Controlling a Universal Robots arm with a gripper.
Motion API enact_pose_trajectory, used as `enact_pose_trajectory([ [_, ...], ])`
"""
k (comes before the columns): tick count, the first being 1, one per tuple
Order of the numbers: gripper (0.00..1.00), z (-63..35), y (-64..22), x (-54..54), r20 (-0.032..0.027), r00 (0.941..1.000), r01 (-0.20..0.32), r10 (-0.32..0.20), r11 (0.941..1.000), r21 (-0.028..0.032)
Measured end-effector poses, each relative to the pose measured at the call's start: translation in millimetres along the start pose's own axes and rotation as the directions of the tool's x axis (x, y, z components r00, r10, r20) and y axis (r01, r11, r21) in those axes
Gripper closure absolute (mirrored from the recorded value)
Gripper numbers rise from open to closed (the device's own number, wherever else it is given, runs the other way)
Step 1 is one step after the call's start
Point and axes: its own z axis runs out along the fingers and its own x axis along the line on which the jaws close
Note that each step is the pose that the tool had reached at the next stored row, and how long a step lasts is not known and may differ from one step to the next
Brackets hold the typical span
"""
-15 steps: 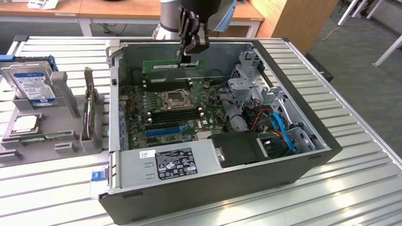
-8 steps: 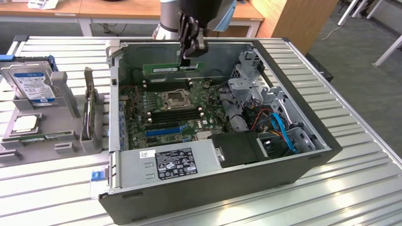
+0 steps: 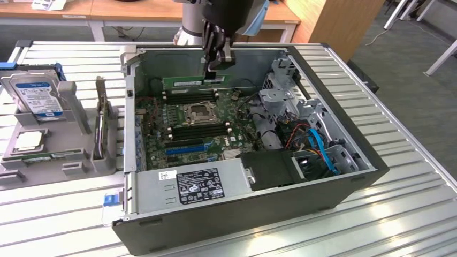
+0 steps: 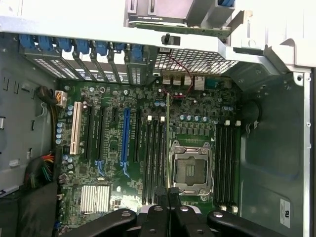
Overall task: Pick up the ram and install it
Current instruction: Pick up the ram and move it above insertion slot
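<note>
The ram (image 3: 187, 82), a long thin green stick with a white sticker, hangs level inside the open computer case (image 3: 343, 155), near its far wall. My gripper (image 3: 216, 68) is shut on the stick's upper edge a little off its middle, toward the exterior view's right. In the wrist view the ram (image 4: 168, 143) appears edge-on as a thin line running out from between my black fingertips (image 4: 160, 193). It hovers above the motherboard (image 4: 113, 148), over the black memory slots (image 4: 154, 158) beside the CPU socket (image 4: 190, 168).
A second bank of memory slots (image 4: 227, 163) lies on the other side of the socket. A silver power supply (image 3: 192, 184) and a drive cage (image 3: 286, 99) with cables crowd the case. Outside it, on the exterior view's left, stand a hard drive (image 3: 36, 93) and an expansion card (image 3: 100, 126) in a grey rack.
</note>
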Motion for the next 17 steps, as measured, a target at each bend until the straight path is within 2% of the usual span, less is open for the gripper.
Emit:
enact_pose_trajectory([
  [9, 0.88, 0.2, -0.9, 0.1, 0.0005, 1.0, -0.004, 0.004, 1.0, 0.0004],
  [17, 0.88, 0.8, -3.5, 0.4, 0.003, 0.9995, -0.033, 0.033, 0.9995, 0.0029],
])
